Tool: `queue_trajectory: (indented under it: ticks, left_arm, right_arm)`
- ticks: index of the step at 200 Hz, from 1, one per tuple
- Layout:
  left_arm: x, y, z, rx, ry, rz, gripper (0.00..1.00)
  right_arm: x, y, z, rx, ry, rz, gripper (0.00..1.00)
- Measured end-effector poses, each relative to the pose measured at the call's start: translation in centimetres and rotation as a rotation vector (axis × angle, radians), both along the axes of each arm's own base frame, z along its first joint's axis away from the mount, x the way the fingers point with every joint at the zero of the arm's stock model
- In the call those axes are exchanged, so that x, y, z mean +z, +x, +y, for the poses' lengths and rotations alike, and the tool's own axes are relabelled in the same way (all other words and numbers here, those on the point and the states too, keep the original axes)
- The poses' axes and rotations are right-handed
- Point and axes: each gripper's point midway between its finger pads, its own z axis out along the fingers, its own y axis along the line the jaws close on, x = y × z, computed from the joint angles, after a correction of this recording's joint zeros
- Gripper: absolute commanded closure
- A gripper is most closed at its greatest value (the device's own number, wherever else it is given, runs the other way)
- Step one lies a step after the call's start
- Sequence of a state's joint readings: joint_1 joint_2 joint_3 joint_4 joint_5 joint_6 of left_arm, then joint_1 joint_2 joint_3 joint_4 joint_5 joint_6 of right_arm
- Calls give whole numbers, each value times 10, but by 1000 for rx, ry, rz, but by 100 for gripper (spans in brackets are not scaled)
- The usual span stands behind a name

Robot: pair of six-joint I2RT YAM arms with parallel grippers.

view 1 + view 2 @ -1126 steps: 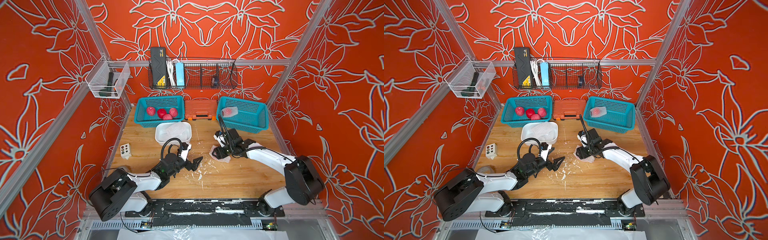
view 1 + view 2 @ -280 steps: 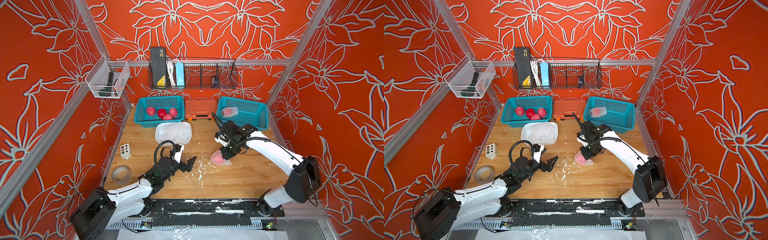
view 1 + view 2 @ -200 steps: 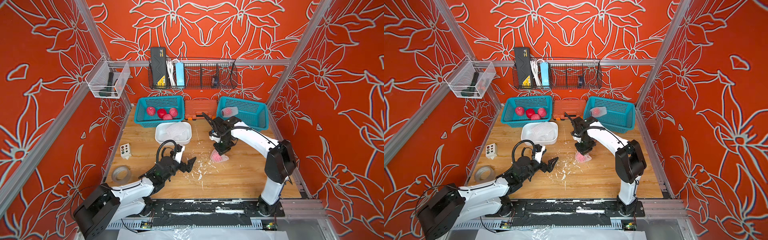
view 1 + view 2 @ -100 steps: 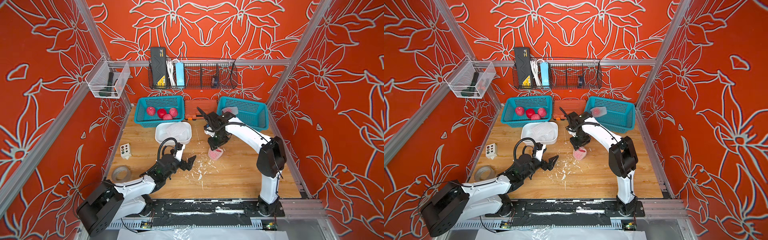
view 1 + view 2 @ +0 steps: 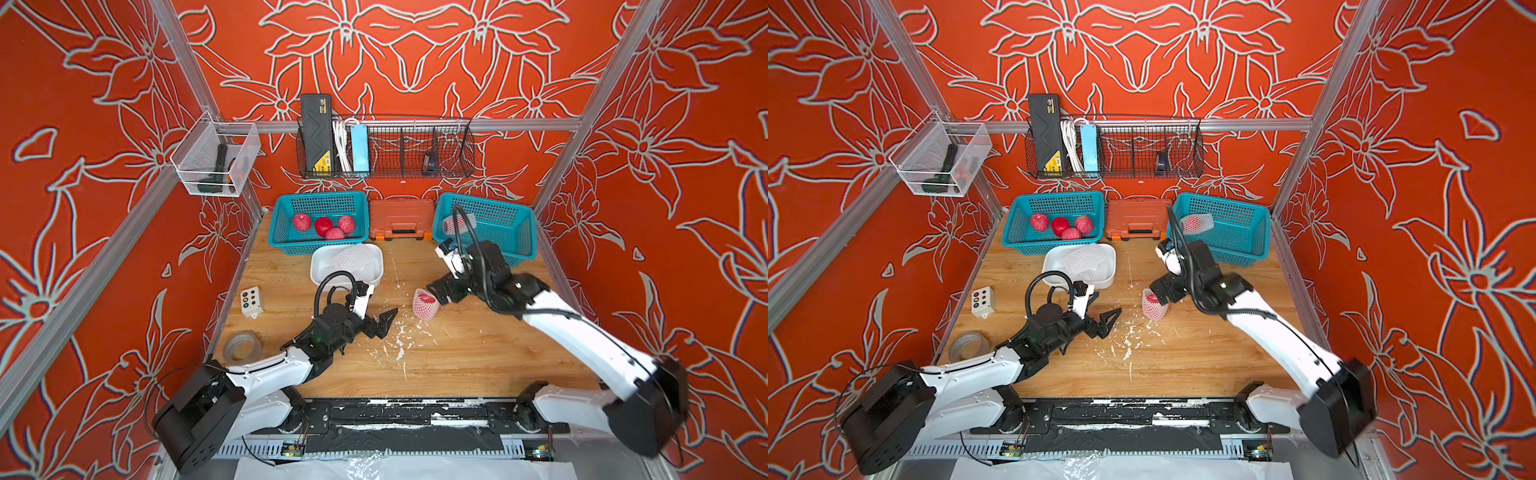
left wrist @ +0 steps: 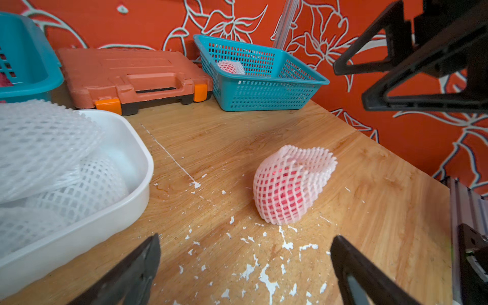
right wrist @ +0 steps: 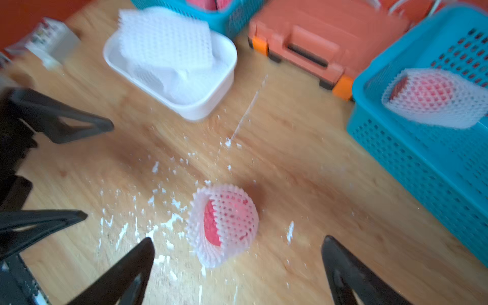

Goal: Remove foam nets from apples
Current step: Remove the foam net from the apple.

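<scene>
One apple in a white foam net (image 5: 424, 304) (image 5: 1153, 305) lies on the wooden table, its red skin showing at the net's open end (image 7: 211, 224). My right gripper (image 5: 437, 293) (image 7: 237, 239) hangs open just beside and above it, touching nothing. My left gripper (image 5: 384, 324) (image 6: 245, 239) is open too, a short way left of the netted apple (image 6: 290, 184). A second netted apple (image 5: 455, 224) (image 7: 433, 100) lies in the right teal basket (image 5: 515, 237). Several bare apples (image 5: 324, 226) sit in the left teal basket (image 5: 282, 232). Empty foam nets (image 5: 353, 259) fill a white tray (image 5: 320, 274).
An orange tool case (image 5: 400, 220) stands between the baskets at the back. A small button box (image 5: 251, 300) and a tape roll (image 5: 242, 347) lie near the left edge. White foam flakes (image 5: 401, 340) litter the wood in front of the netted apple.
My right gripper has opened and let go of the netted apple, which now rests on the table; the right arm has moved up. The left arm has barely moved.
</scene>
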State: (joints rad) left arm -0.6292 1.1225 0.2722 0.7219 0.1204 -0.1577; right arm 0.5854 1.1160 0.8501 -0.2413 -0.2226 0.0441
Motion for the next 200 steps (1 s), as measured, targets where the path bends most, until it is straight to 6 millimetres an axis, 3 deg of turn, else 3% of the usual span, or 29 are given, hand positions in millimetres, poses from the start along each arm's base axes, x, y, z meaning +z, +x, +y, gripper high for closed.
queue_trajectory:
  ticks: [39,81,146,183,200]
  left_arm:
    - [2,-8,-4,-47,-21,-12,2]
    - [5,-21,-2,-82,-48,-46,2]
    - [13,-26,4,-73,-70,-84,2]
    - [14,-26,4,-73,-72,-88,2]
    - [16,-27,4,-72,-75,-93,2]
  right_arm:
    - [-49,-27,-4,65,104,-115,2]
    - [-26,-15,13,107,195,-226,2]
    - [-47,-9,32,179,216,-197,2]
    - [-75,-6,38,190,184,-136,2]
    - [-88,-5,38,188,167,-106,13]
